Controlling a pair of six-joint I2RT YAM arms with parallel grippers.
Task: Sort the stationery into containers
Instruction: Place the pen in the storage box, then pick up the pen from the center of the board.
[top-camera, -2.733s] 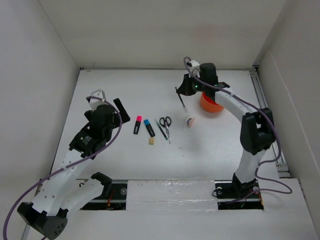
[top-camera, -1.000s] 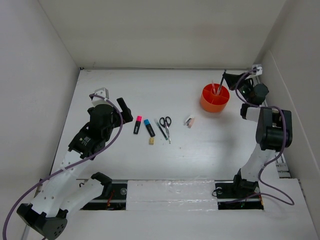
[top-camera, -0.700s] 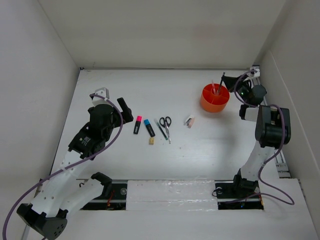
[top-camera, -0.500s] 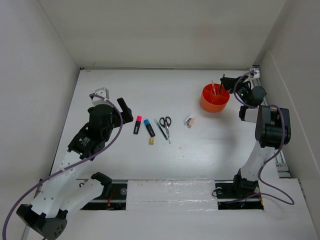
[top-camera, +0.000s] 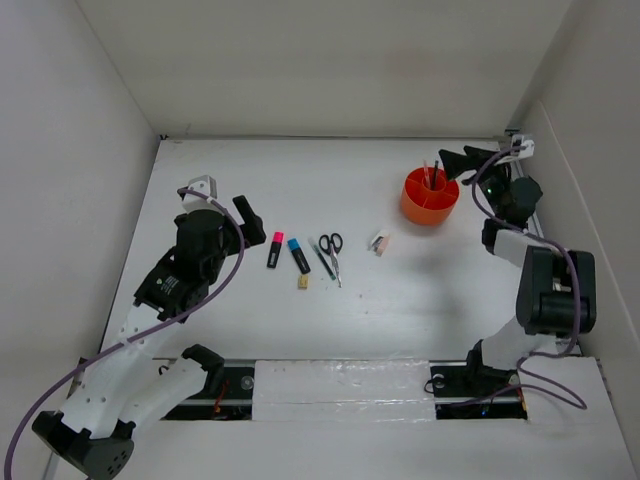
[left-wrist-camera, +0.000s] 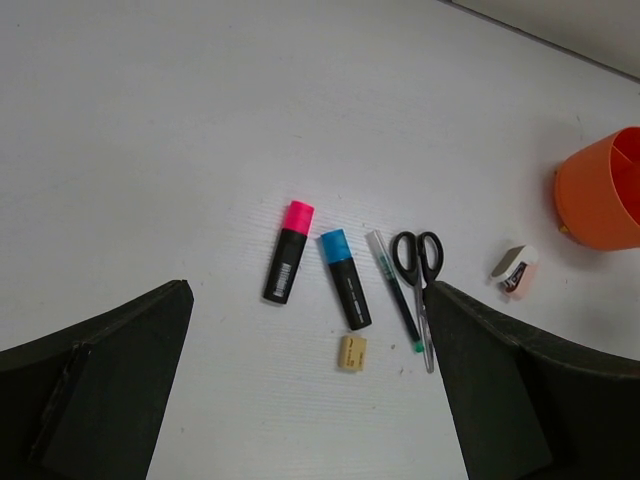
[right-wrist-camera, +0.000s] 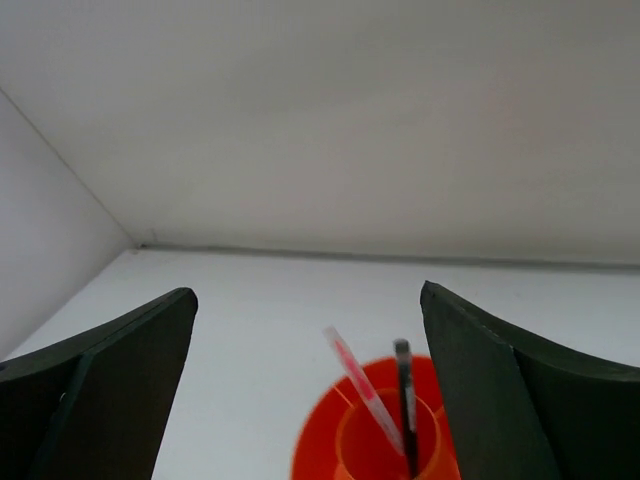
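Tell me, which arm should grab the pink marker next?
Left. The left fingers are open near the pink-capped highlighter; the right fingers sit far off beside the orange organiser.

The left arm (top-camera: 130, 340) and the right arm (top-camera: 500, 335) are built alike: smooth white plastic link shells joined by bulky matte black joint housings (top-camera: 205, 245). A thin purple-grey cable (top-camera: 60, 385) trails loosely along each arm. A small white bracket (top-camera: 199, 186) sits at each wrist, and a tiny green light (top-camera: 489, 186) glows on the right one. The fingers of the left gripper (left-wrist-camera: 310, 400) and of the right gripper (right-wrist-camera: 310, 400) are broad, flat, matte black wedges.
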